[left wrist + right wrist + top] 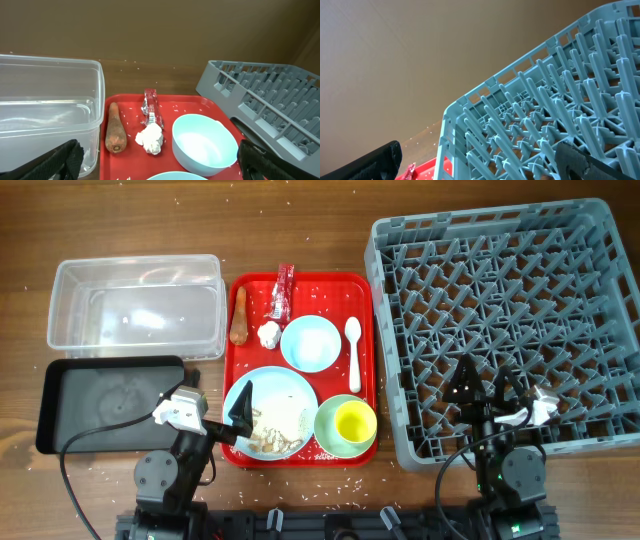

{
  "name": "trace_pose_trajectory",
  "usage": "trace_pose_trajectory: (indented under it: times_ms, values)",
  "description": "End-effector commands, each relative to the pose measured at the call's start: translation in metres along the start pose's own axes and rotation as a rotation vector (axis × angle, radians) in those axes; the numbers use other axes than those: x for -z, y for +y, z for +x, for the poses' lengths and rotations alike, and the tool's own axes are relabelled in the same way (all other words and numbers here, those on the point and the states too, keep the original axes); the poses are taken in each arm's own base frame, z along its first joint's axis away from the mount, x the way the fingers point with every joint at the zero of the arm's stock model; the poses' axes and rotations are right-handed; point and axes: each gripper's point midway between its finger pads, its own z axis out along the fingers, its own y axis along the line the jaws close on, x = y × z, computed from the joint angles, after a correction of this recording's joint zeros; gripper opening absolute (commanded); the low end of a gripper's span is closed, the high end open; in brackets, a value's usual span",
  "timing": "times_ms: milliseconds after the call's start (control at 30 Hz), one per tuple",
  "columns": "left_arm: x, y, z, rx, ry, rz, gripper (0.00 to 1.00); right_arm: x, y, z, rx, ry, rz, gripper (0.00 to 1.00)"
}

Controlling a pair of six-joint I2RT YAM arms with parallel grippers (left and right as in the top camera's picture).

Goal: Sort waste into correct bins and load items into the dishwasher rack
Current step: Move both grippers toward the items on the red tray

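Left fingers (60, 161) are hovering released over the plate (287, 384)'s left edge. I'm reading right fingers (466, 380) spread over the rack (520, 280).

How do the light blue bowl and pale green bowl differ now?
The light blue bowl is empty; the pale green bowl holds the yellow cup. The light blue bowl sits mid-tray beside the spoon; the pale green bowl fills the near right corner. Both sit upright on the red tray.
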Motion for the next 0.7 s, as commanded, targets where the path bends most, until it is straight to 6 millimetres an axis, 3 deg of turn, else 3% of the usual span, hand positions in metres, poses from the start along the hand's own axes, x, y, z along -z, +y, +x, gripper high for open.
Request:
trace_pose_trajectory:
  times_ms: [0,433,533,667]
  values:
    - [-0.0004,0.0000,0.0014,-0.016,-0.003,0.002,1.00,0.0002,-0.0005,-0.0027,-0.007,-0.013,0.003,1.00]
    - [-0.0004,-0.0004,-0.0003,-0.017,-0.010,0.004,1.00,0.0002,-0.0004,-0.0027,-0.007,-0.013,0.002,1.00]
    - [-0.0004,-0.0004,-0.0005,-0.018,-0.011,0.004,1.00,0.0002,-0.0004,-0.0030,-0.055,-0.014,0.002,1.00]
    - [-0.0003,-0.0025,-0.0037,-0.020,-0.024,0.015,1.00,0.0002,-0.0002,-0.0032,-0.250,-0.015,0.000,1.00]
